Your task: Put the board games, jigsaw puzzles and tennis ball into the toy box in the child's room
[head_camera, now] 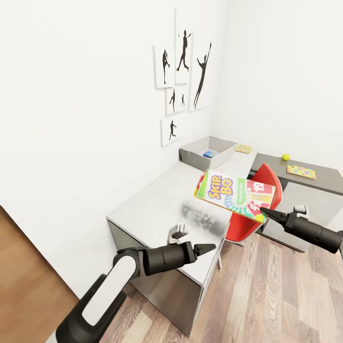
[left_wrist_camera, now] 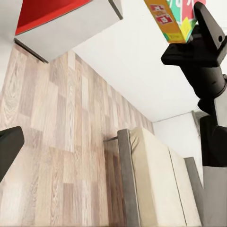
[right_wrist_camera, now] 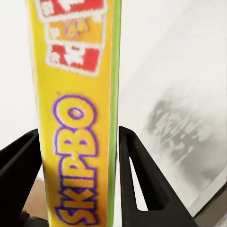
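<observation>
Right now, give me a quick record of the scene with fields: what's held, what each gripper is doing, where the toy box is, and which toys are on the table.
held item: Skip-Bo board game, carried above the table's near end
right gripper: shut on the board game's edge
left gripper: holds nothing; open or shut unclear
toy box: grey, at the table's far end by the wall, a blue item inside
table: grey, L-shaped
tennis ball: on the table's far right part
flat toys on table: one beside the toy box, one near the ball
chair: red, at the table
</observation>
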